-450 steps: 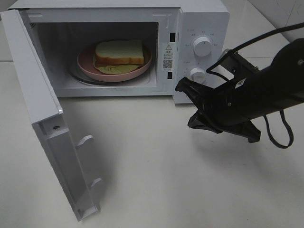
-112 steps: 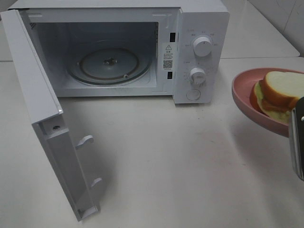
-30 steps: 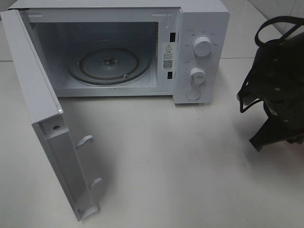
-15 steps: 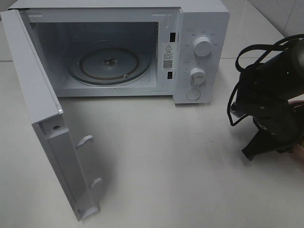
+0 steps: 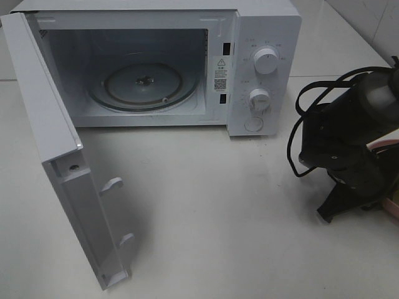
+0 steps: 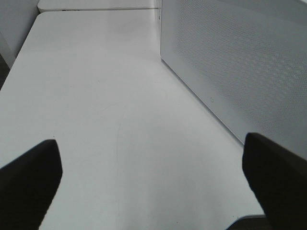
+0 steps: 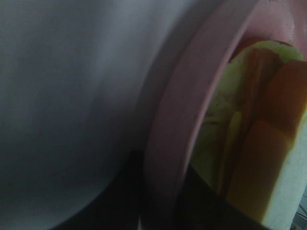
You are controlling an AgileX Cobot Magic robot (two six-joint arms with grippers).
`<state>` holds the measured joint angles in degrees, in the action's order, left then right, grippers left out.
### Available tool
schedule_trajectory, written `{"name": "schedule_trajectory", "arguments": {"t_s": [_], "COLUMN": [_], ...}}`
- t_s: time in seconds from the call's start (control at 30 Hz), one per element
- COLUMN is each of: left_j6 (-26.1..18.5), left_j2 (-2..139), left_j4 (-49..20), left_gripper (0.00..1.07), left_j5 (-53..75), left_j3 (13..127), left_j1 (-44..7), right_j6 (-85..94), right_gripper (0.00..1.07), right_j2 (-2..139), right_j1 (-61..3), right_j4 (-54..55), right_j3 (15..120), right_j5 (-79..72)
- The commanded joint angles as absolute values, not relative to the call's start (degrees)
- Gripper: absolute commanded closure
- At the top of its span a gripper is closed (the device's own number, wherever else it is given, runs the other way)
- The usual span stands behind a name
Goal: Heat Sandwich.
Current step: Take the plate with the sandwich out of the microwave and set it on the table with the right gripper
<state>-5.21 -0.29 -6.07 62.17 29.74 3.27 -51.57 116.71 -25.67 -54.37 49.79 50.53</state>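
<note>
Your right gripper (image 5: pixel 358 205) sits at the right edge of the exterior frame, arm body hiding the jaws; you can tell from the pictures that they clamp the pink plate. In the right wrist view the pink plate (image 7: pixel 192 110) fills the right half, its rim right at the camera, and the sandwich (image 7: pixel 254 143) lies on it just beyond the rim. Left gripper (image 6: pixel 153 184) stands spread wide, holding nothing, beside the microwave (image 5: pixel 262 37) wall. Judgement: the right arm is far nearer; any release or regrip turns on the rim.
</note>
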Motion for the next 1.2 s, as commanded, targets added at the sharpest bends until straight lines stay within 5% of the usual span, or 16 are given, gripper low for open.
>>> {"name": "schedule_trajectory", "arguments": {"t_s": [0.03, 0.43, 0.8, 1.2], "left_j6": [-5.1, -5.1, -5.1, -5.1], "left_j2": [-1.2, -1.2, -1.2, -1.2], "left_j4": [-6.2, -6.2, -6.2, -6.2], "left_gripper": [0.09, 0.09, 0.09, 0.09], "left_j5": [61.4, 61.4, 61.4, 61.4], "left_j3": [29.7, 29.7, 29.7, 29.7], "left_j1": [2.9, 2.9, 2.9, 2.9], "right_j6": [-51.9, -47.3, -36.1, -23.6], "right_gripper": [0.92, 0.72, 0.3, 0.3], "right_j2": [117.3, 114.3, 103.4, 87.9], "right_j1": [-25.3, -25.3, -25.3, -25.3], "right_j4": [-54.2, -50.4, -41.9, -29.1], "right_j3": [49.8, 49.8, 49.8, 49.8], "right_j5": [50.1, 50.2, 50.3, 50.2]}}
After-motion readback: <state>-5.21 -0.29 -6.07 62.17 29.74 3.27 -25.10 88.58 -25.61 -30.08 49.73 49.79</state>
